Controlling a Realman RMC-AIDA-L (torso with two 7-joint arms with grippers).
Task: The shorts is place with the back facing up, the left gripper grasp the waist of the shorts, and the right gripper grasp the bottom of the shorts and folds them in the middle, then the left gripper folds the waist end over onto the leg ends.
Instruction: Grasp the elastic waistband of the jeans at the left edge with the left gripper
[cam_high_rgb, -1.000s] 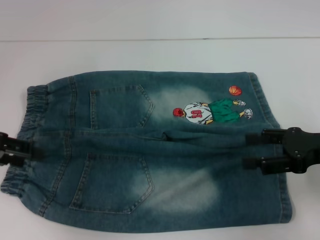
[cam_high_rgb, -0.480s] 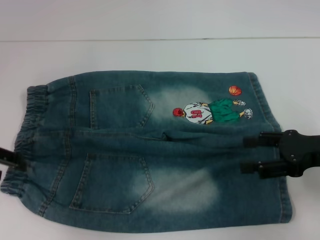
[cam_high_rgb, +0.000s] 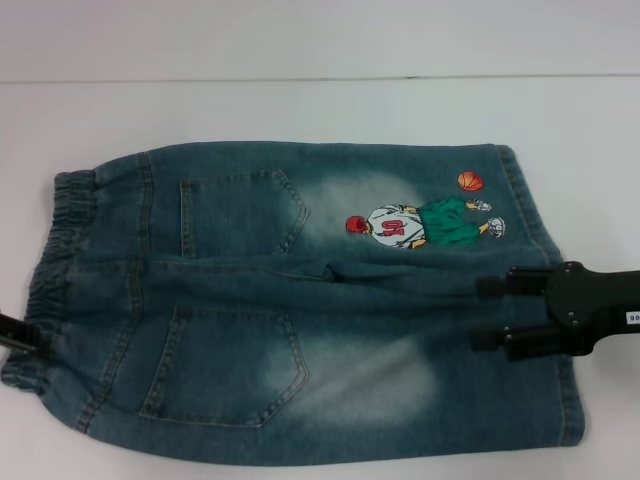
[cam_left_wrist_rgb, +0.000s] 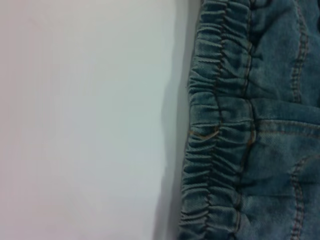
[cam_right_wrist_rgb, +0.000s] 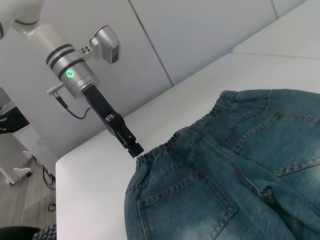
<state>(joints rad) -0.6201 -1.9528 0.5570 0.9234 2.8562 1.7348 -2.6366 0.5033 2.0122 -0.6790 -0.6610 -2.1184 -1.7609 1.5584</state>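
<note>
Denim shorts (cam_high_rgb: 300, 300) lie flat on the white worktop (cam_high_rgb: 300, 110), back side up — both rear pockets show, with the elastic waist (cam_high_rgb: 55, 270) at the left and the leg ends (cam_high_rgb: 545, 300) at the right. A printed basketball figure (cam_high_rgb: 420, 222) sits on the far leg.

Left side: the left hand (cam_high_rgb: 15, 332) shows only as a dark tip at the picture's edge, touching or just beside the near part of the waist. Whether its fingers are apart or closed cannot be told; in the right wrist view it stands at the waist hem (cam_right_wrist_rgb: 131, 146), and no fabric appears lifted.

Right side: the right hand (cam_high_rgb: 492, 312) reaches in over the leg ends with its two fingers spread apart, one toward the far leg and one over the near leg, gripping nothing.

Step in hand, as judged: approach to grasp — no fold is made yet. The next move calls for each hand to close on a near edge point, waist and hem, so the near half can be carried over the far half.

Nothing else lies on the worktop near the shorts; a mild ridge along the centre seam (cam_high_rgb: 330, 270) may resist a clean fold.
</note>
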